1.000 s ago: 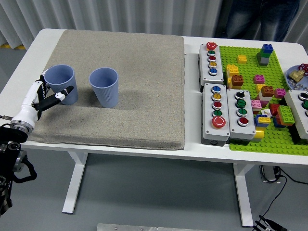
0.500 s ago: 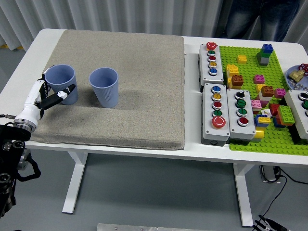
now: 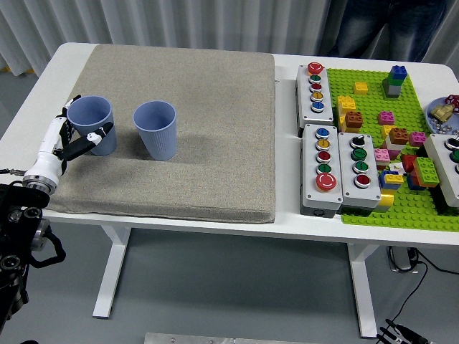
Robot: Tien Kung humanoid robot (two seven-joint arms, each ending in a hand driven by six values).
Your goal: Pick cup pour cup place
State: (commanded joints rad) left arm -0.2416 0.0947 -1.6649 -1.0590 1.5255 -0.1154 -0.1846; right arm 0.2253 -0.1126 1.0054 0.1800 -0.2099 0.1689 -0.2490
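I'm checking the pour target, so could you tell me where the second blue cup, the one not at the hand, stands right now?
In the head view, the free blue cup stands upright on the grey mat, left of centre, just right of the blue cup at the left hand.

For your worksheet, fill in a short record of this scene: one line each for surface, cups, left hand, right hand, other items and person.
surface: white table with a beige mat
cups: two blue cups, upright, apart; left cup, right cup
left hand: left hand around the left cup, which stands on the mat
right hand: partly in view at the bottom right, idle
other items: button boxes, green brick plate with coloured bricks
person: legs at the far side
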